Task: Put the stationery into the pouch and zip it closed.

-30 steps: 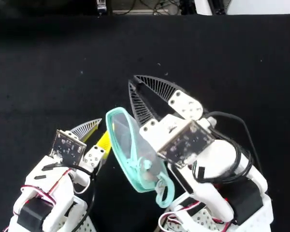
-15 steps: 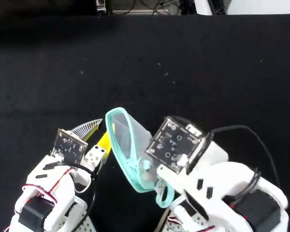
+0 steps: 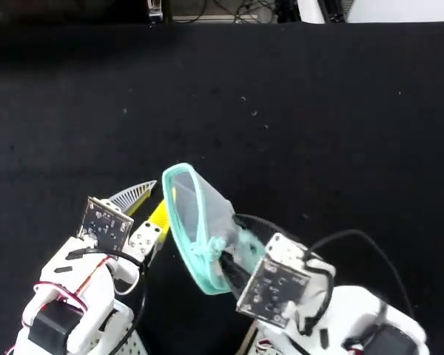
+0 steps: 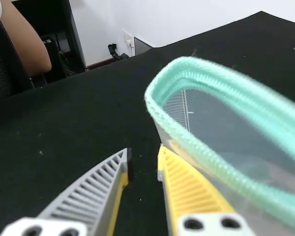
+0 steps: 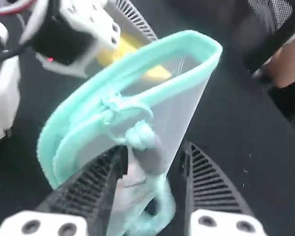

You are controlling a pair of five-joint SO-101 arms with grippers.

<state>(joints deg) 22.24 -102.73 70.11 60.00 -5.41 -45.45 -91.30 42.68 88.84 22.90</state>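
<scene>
Left arm and right arm raised off the table, jaws parted.

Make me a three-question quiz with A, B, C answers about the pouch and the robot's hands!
1. One end of the pouch sits inside which hand? A left, B right, C neither.
2. What colour is its zip edge? A mint green, B red, C black.
3. The pouch's mouth is: A zipped shut, B taped over, C open.

Answers:
1 B: the right wrist view shows the right hand straddling that end.
2 A: the edge is mint green in every view.
3 C: the edge forms a wide loop in the high view.
</scene>
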